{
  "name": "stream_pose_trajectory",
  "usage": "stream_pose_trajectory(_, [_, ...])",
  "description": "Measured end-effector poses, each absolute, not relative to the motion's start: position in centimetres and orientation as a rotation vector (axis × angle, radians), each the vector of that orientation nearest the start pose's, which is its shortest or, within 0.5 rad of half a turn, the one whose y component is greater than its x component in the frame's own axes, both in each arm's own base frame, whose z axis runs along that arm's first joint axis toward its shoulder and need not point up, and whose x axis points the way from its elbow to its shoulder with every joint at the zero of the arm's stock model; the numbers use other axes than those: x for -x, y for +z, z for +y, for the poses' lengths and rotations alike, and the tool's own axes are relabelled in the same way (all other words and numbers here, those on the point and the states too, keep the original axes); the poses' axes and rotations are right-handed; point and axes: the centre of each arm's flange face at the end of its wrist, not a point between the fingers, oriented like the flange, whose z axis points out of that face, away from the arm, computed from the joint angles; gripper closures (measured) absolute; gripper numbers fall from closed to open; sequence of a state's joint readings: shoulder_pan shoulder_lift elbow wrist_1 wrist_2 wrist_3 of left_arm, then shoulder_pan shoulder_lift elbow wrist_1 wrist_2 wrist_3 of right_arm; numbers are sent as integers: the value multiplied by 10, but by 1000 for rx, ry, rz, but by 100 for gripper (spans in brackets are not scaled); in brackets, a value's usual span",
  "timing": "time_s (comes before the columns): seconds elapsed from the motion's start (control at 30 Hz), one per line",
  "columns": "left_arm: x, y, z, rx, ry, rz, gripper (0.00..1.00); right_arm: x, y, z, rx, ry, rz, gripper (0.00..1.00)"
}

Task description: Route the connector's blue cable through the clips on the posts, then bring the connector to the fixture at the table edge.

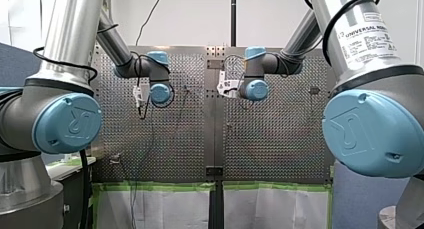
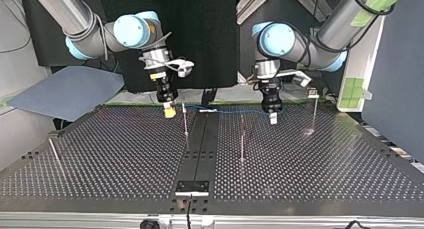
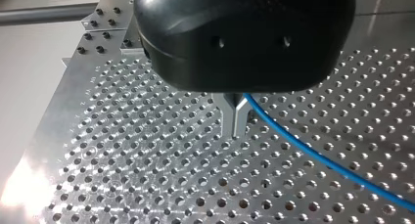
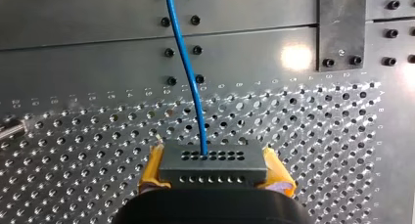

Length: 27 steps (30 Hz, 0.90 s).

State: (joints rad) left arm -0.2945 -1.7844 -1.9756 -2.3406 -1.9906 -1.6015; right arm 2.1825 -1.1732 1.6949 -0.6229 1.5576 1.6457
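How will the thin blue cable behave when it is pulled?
Probably floppy: the thin blue cable bends softly leaving the grey block connector. Likely slippery, as its jacket looks smooth against the metal fingers of my left gripper.

Robotics lab: perforated metal table (image 2: 125, 154), industrial robot arms (image 1: 67, 34).

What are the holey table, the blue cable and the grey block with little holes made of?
The table looks like bare metal, maybe aluminium or steel: it is silvery and throws bright glare. The blue cable seems plastic-coated: it is smooth, slightly glossy, and bends in a soft curve. The grey block is the connector. It looks matte and dark grey, either plastic or metal; I cannot tell which.
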Motion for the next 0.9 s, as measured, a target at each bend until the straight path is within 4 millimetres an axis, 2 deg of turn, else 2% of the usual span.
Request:
stream_pose_trajectory(0.3, [-480, 279, -239, 141, 9, 1397, 100, -464, 272, -428, -1539, 1788, -864, 100])
stream_pose_trajectory(0.4, [-483, 276, -238, 138, 12, 1406, 100, -465, 272, -428, -1538, 1792, -867, 100])
stream_pose_trajectory(0.67, [-492, 251, -236, 129, 27, 1448, 100, -466, 270, -429, -1547, 1802, -869, 100])
stream_pose_trajectory(0.9, [-500, 256, -236, 130, 26, 1441, 100, -466, 269, -429, -1547, 1803, -873, 100])
